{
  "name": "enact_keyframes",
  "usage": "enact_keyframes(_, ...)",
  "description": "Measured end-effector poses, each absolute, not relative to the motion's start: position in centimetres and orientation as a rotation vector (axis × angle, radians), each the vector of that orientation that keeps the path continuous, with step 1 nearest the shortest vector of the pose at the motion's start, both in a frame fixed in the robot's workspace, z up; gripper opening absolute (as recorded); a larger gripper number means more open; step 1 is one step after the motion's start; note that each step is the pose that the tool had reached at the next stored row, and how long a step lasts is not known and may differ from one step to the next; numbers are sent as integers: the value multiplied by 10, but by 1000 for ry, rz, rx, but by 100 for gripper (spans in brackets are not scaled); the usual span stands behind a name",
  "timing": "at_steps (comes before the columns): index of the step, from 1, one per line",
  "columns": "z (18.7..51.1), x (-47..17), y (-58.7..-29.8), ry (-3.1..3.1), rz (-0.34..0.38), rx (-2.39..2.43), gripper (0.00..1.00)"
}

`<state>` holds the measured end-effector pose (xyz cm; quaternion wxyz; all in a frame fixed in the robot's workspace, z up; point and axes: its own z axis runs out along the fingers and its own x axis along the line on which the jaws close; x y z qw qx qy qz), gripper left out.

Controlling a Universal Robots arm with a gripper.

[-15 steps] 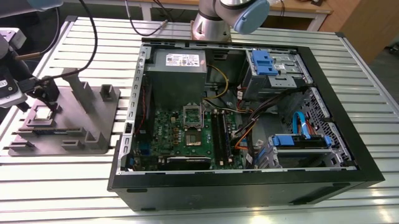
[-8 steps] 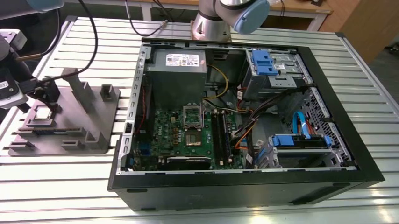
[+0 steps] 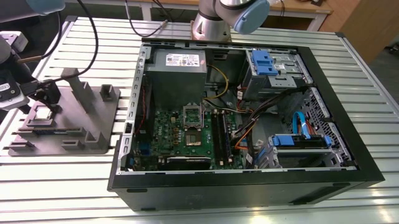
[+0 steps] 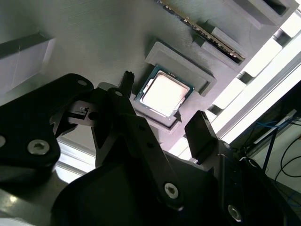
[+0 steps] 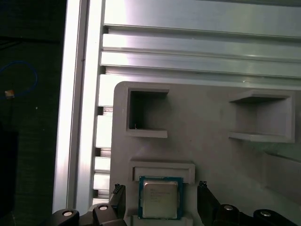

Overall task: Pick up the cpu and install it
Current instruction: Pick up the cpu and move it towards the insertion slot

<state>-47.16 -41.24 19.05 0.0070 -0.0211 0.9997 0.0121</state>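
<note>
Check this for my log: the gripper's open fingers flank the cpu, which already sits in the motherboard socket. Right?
No, the place is wrong. The cpu lies in a recess of the grey fixture plate, as both wrist views show. The gripper is open, its fingers flanking the chip.

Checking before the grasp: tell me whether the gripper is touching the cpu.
Apart. In the first wrist view the gripper has its jaws open either side of the cpu, with fixture plate showing between each jaw and its edges.
</note>
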Motion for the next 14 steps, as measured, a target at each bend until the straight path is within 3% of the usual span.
enact_keyframes(14, 183, -472, -415, 3126, 38, -66, 71)
